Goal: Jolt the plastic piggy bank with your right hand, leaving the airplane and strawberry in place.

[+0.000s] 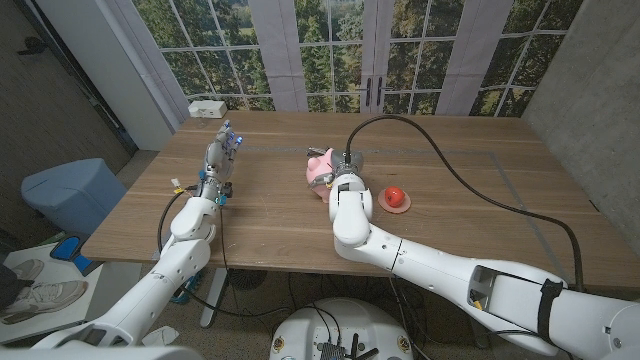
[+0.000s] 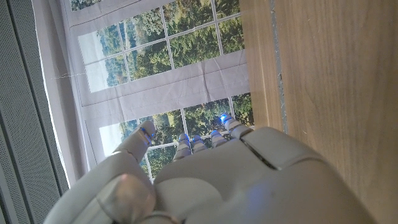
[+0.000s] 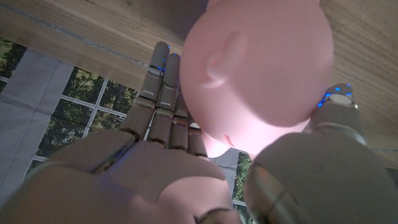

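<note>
A pink plastic piggy bank [image 1: 319,170] stands near the middle of the wooden table [image 1: 450,215], with the robot's right hand [image 1: 345,180] pressed against it from the 3 o'clock side. In the right wrist view the piggy bank [image 3: 261,68] sits cradled between the straight fingers [image 3: 163,99] on one side and the thumb on the other, its rounded body touching the palm; the right hand [image 3: 186,168] is partly closed around it, in contact, though whether it truly grips the toy cannot be told. What the piggy bank holds inside is not visible.

A red strawberry [image 1: 395,198] lies on a small pink plate at about 4 o'clock from the piggy bank, just beyond the right hand and apart from it. A thick black cable [image 1: 450,170] arcs over the tabletop from the right wrist toward the table's right edge.

Toward the table's left side, at 9 o'clock from the piggy bank and well apart from it, the left hand [image 1: 220,155] stands upright with fingers extended and nothing in it. The left wrist view shows the left hand [image 2: 217,180] with fingers straight and together beside the wood. A small white box [image 1: 208,107] sits at the table's far left corner.
</note>
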